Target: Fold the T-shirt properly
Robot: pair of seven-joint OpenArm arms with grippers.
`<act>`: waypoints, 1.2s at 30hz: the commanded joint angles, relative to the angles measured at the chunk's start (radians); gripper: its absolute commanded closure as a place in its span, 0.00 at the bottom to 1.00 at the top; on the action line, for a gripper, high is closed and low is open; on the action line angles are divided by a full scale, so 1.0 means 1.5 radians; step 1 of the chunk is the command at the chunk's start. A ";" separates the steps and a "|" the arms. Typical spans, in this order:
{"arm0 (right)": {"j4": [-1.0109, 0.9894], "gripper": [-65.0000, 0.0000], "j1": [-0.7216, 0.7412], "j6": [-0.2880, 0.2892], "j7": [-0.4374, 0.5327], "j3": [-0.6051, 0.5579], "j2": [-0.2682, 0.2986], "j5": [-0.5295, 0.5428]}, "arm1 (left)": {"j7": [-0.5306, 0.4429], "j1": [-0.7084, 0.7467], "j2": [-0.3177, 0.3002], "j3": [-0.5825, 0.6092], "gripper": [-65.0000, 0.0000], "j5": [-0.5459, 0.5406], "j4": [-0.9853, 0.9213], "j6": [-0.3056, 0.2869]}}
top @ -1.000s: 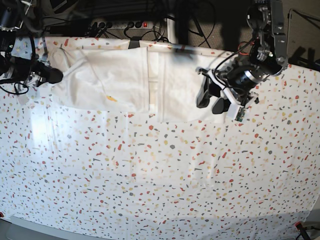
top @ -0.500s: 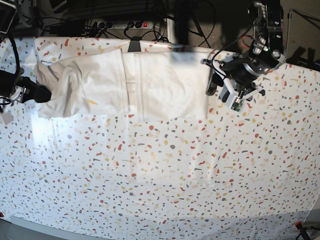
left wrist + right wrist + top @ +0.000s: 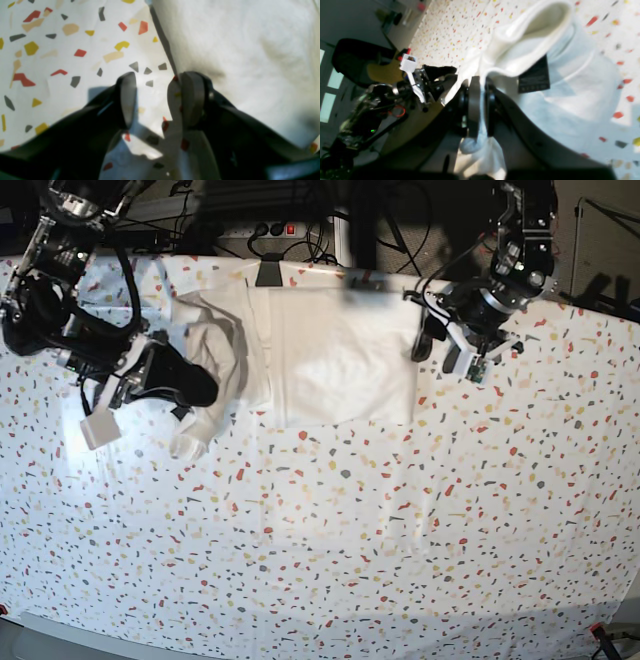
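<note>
The white T-shirt (image 3: 340, 360) lies flat at the back of the table, plain side up. Its left part is bunched and lifted. My right gripper (image 3: 205, 393) is shut on that bunch, and a loose end hangs below it. In the right wrist view the right gripper (image 3: 481, 100) pinches white cloth between its fingers, with the T-shirt's (image 3: 520, 37) small black tag (image 3: 534, 75) just beside it. My left gripper (image 3: 430, 338) stands open at the shirt's right edge. In the left wrist view the left gripper (image 3: 158, 85) holds nothing; one fingertip (image 3: 191, 87) touches the edge of the T-shirt (image 3: 237, 50).
The speckled tablecloth (image 3: 350, 530) covers the whole table. A power strip (image 3: 250, 228) and cables sit behind the back edge. A black clip (image 3: 268, 272) holds the cloth at the back. The other arm (image 3: 395, 82) shows in the right wrist view.
My right gripper has swung from the far left towards the middle, carrying the shirt's left part up and over. The left gripper has stayed open by the right edge.
</note>
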 commanded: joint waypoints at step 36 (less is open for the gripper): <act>-0.009 0.55 0.012 0.001 0.183 -0.380 -0.203 -0.309 | 0.072 0.000 -0.042 0.077 0.55 0.042 0.132 0.027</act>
